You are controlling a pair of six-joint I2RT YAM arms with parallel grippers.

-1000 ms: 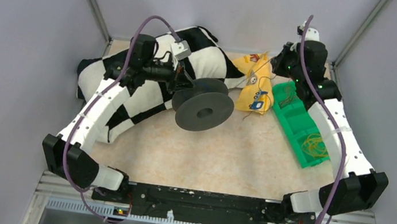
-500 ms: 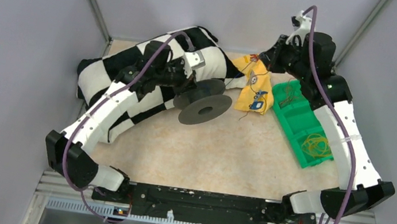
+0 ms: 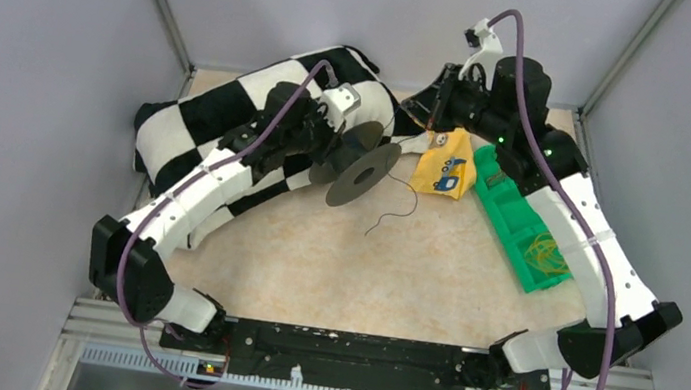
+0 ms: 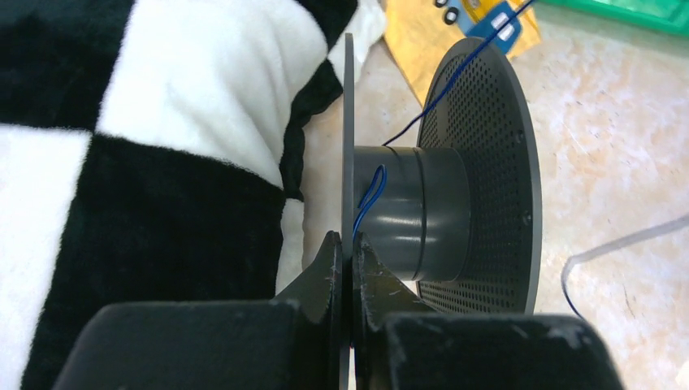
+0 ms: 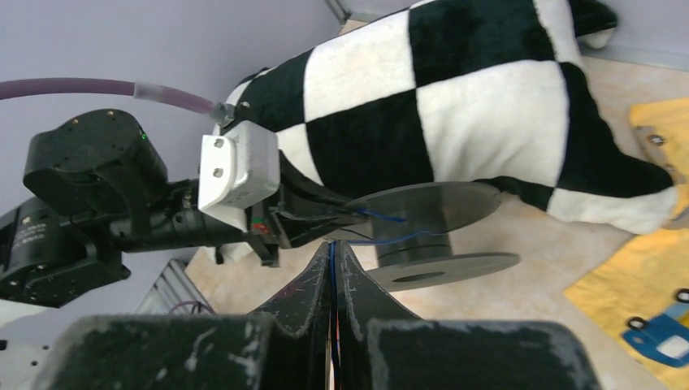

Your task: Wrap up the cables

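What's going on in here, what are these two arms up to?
The left gripper is clamped on the thin rim of a dark grey spool, holding it up. The right gripper pinches a very thin cable that runs across to the spool's hub, where a small loop already sits. The winding looks barely begun.

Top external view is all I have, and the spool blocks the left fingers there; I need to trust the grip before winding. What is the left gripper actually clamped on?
Observer: In the left wrist view, the left gripper is shut on the thin edge of one flange of the spool, not on its core.
Operator: Any cable on the core?
Observer: Yes, one blue loop of the cable lies on the core beside that flange.
Operator: And the right side?
Observer: In the right wrist view, the right gripper is shut on the cable, which leads toward the spool.
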